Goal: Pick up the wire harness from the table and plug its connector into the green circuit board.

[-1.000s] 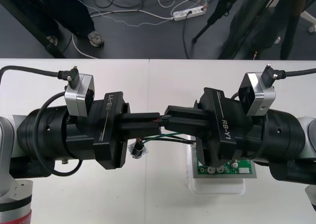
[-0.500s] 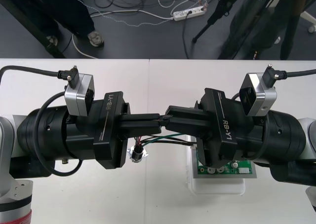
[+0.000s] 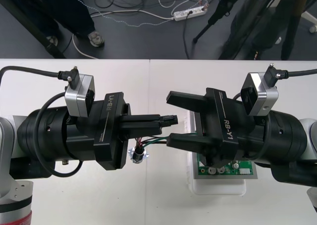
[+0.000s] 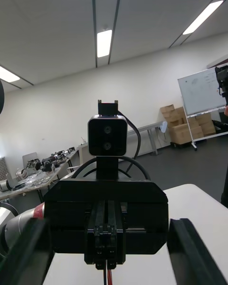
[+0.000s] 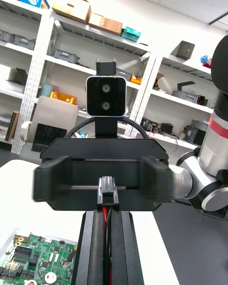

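Note:
My left gripper (image 3: 161, 120) is shut on the harness's black plug (image 3: 169, 120), which sticks out past its fingertips toward the right arm. The thin wires (image 3: 157, 141) trail back under it to the round metal socket (image 3: 138, 154), which hangs near the table. My right gripper (image 3: 169, 117) stands open, one finger on each side of the plug without touching it. In the left wrist view the plug (image 5: 108, 190) sits between my shut fingers, facing the right gripper (image 5: 102, 185). The right wrist view has the left gripper (image 4: 106, 240) between the spread fingers (image 4: 192, 251).
The green circuit board (image 3: 225, 169) on its white base (image 3: 218, 188) lies on the table under the right gripper; its corner (image 5: 33, 261) is beside the left fingers. The table's far edge runs just behind both arms.
The right gripper has opened and let go of the plug it was shut on. The left gripper keeps its hold, and neither arm has shifted much.

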